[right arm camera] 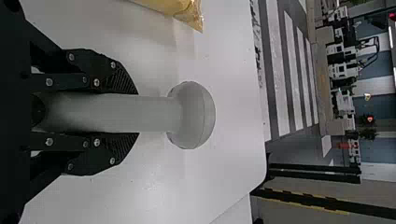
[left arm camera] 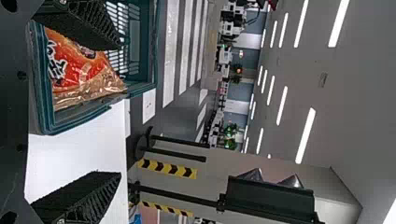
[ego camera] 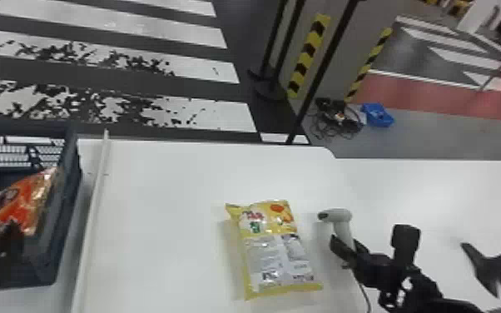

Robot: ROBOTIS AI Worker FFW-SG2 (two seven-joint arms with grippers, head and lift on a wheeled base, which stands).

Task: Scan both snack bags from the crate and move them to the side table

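Observation:
Upright in my right gripper (ego camera: 347, 251) is the white scanner (ego camera: 342, 222), its head pointing left toward the yellow snack bag (ego camera: 276, 249), which lies flat on the white table. In the right wrist view my right gripper (right arm camera: 135, 113) is shut on the handle of the scanner (right arm camera: 191, 114); a corner of the yellow bag (right arm camera: 187, 10) shows nearby. An orange snack bag (ego camera: 16, 199) leans inside the dark crate (ego camera: 68, 183) at the far left. My left gripper (ego camera: 10, 241) is over the crate's near part; in the left wrist view that gripper (left arm camera: 119, 109) stands open, the orange bag (left arm camera: 79, 70) beyond its fingers.
A black stand (ego camera: 491, 262) is on the table's right part (ego camera: 424, 187). A raised white strip (ego camera: 95, 199) runs beside the crate. Beyond the far edge are black poles and a blue box (ego camera: 378, 115) on the floor. The scanner's cable trails toward the near edge.

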